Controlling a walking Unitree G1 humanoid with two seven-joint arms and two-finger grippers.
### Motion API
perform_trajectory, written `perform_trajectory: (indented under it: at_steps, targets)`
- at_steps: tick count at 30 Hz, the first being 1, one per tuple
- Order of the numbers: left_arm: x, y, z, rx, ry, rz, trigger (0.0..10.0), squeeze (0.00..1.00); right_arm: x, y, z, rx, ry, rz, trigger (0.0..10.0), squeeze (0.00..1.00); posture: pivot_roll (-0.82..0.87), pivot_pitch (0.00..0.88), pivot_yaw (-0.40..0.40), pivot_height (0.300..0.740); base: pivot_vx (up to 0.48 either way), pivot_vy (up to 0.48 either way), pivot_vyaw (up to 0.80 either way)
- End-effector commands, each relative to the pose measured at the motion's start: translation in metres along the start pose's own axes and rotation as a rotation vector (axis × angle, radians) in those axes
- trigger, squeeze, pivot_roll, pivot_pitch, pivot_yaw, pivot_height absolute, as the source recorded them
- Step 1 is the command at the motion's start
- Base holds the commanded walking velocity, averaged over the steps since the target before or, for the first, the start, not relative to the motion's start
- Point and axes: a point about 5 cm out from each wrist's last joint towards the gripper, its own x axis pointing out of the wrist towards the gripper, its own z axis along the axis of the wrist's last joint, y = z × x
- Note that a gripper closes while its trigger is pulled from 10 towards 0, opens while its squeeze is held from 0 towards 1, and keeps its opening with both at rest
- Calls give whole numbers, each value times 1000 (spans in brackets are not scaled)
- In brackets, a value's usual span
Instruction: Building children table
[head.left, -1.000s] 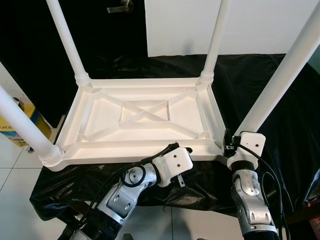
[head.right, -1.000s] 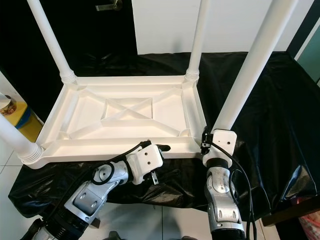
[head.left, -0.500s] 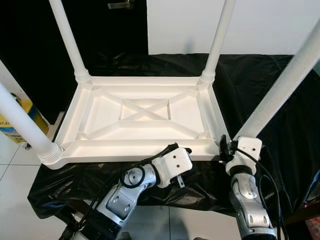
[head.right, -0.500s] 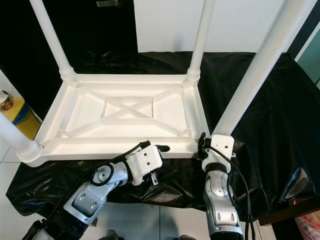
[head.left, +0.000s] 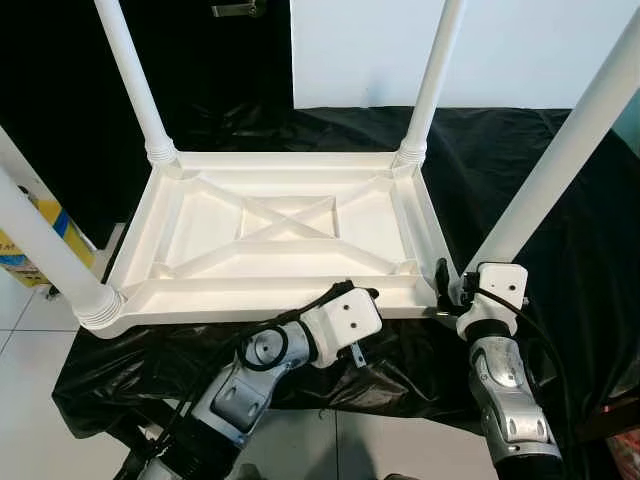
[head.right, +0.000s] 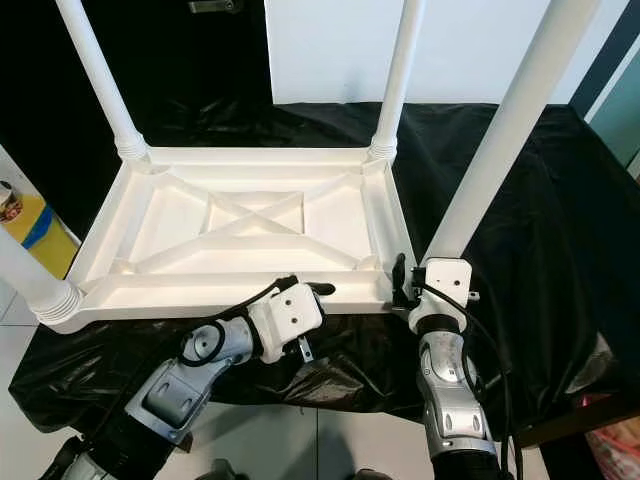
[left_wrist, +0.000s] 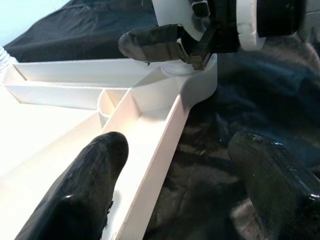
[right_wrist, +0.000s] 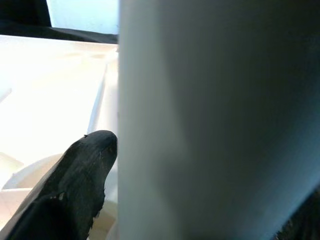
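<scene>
Both grippers work the upturned table (head.left: 290, 235): left gripper (head.left: 352, 296) jaws released astride its rim, right gripper (head.left: 452, 290) open around a leg (head.left: 555, 160).

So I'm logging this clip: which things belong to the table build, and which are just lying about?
Belongs to the build:
- upturned white tabletop
- near-right leg, right tool open around it
- left tool, open astride the tabletop's near rim

Lying about:
- black cloth
- yellow container
- door handle

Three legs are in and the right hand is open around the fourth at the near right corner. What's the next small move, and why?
Probably keep pressing and twisting the fourth leg into its corner socket: the right hand is open around its base there, while the left hand, open, straddles the tabletop near edge to steady it.
</scene>
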Motion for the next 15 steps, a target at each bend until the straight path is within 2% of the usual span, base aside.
perform_trajectory:
  at_steps: [1, 15]
  targets:
    - [0, 9, 3, 2, -14, 121, 10000, 0, 5, -3, 3, -1, -17, 6, 10000, 0, 62, 17, -82, 740, 0, 0, 0]
    - [-2, 10, 4, -29, -24, 174, 10000, 0, 11, -9, 12, -13, -52, 40, 10000, 0, 73, 57, -109, 740, 0, 0, 0]
